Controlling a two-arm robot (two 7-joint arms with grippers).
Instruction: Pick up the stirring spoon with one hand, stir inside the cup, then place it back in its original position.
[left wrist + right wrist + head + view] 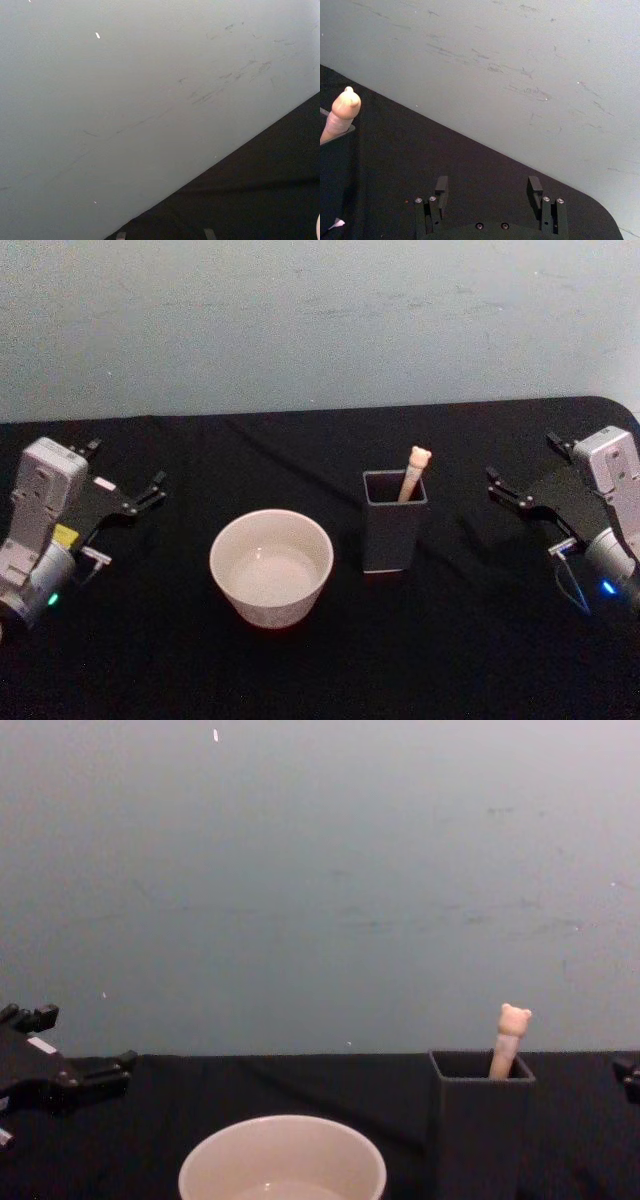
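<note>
The stirring spoon (pixel 414 475) stands in the dark grey square holder (pixel 390 540), the original position, at the table's centre right. Just its beige bear-topped handle (pixel 509 1038) sticks out; the bowl is hidden inside. The wide cream cup (pixel 270 612) sits left of the holder (pixel 478 1140) and looks empty. My left gripper (pixel 125 468) rests at the far left, open and holding nothing. Over at the far right my right gripper (pixel 527 465) is open too, well clear of the holder. In the right wrist view its fingers (pixel 441 187) stand apart, with the spoon handle (pixel 342 112) off to one side.
A black cloth (pixel 470 660) covers the table, and a pale wall (pixel 320 320) rises close behind its far edge. A gap of bare cloth lies between cup and holder, with wider bare stretches between those two and each gripper.
</note>
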